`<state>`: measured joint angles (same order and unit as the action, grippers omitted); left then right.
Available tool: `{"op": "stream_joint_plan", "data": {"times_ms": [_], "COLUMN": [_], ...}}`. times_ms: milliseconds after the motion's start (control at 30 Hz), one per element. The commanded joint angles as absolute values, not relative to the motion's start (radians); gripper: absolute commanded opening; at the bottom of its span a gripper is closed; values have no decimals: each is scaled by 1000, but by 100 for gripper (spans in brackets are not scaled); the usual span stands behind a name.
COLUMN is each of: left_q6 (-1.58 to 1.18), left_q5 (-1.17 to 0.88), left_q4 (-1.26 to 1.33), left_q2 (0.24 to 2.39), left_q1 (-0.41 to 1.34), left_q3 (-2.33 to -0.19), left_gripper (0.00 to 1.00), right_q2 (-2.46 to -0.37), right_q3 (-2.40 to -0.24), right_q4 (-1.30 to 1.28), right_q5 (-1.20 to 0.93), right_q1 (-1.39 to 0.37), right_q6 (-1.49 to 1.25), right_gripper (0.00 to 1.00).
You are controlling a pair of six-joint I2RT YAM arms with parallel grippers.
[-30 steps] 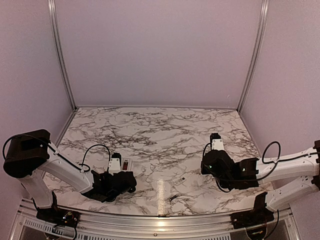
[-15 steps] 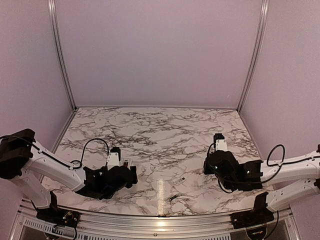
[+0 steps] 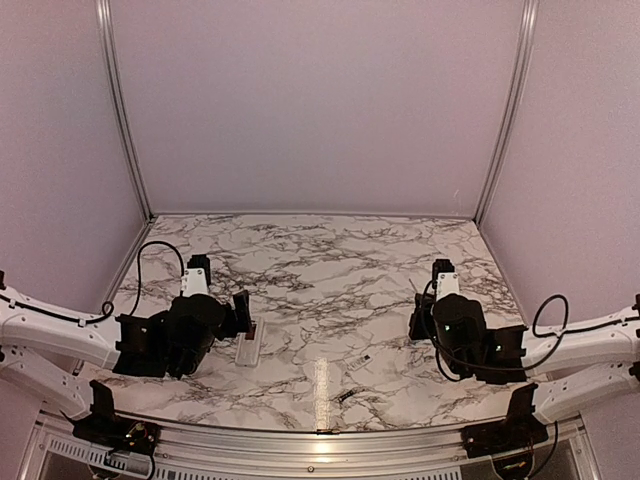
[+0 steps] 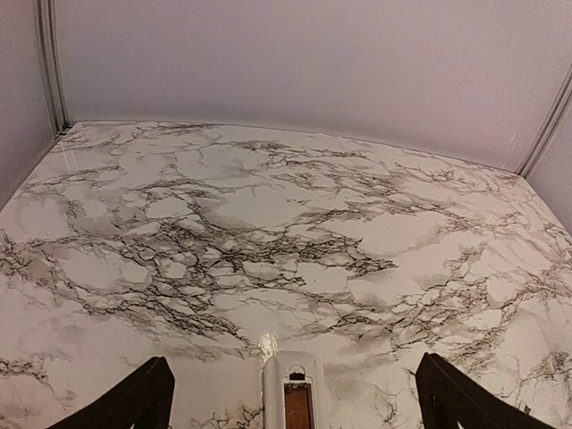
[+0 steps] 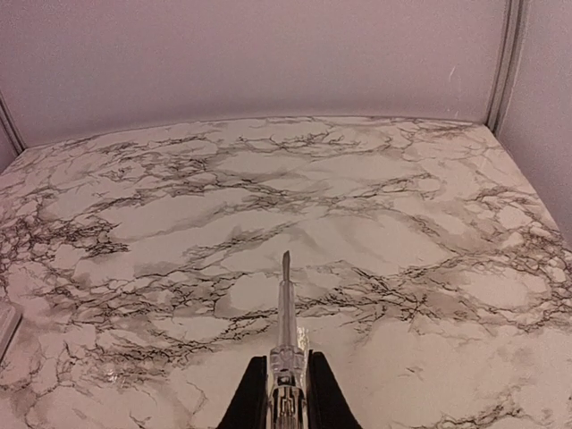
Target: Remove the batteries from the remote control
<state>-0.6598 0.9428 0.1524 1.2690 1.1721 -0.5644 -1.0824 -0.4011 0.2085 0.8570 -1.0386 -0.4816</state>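
Note:
The white remote control [image 3: 250,343] lies flat on the marble table, just in front of my left gripper [image 3: 240,318]. In the left wrist view the remote [image 4: 293,393] shows a red-brown recess, and it sits between the wide-open fingers [image 4: 138,402] without touching them. My right gripper [image 3: 417,312] is shut on a thin grey rod [image 5: 286,304] that points towards the far wall above the table. Two tiny pieces [image 3: 366,357] [image 3: 345,397], probably the batteries, lie on the table between the arms.
A pale bright streak [image 3: 321,393] lies on the table near the front rail. Lilac walls with metal corner posts [image 3: 120,110] close the table on three sides. A white edge [image 5: 5,326] shows at the far left of the right wrist view.
My left arm has risen, and its gripper now stands open behind the remote, which lies on the table. My right arm has shifted slightly, still holding the rod.

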Motion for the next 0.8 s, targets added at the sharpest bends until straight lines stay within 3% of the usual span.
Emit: {"op": "stream_joint_plan", "data": {"times_ms": [0, 333, 767], "left_q6": [-532, -411, -376], "left_q5": [971, 929, 897], "left_q4": [190, 315, 358], "left_q2": [1200, 1143, 1179], "left_q1": [1118, 1003, 970], "left_q3": [-530, -463, -448], "left_gripper": [99, 99, 99], "right_q2": [-1123, -1333, -1497], "right_q3": [-402, -430, -431], "right_q4": [352, 531, 638], "right_q5": [854, 828, 717], "right_q1": [-1019, -945, -857], "right_q6": [-379, -248, -280], "right_gripper": [0, 0, 0]}}
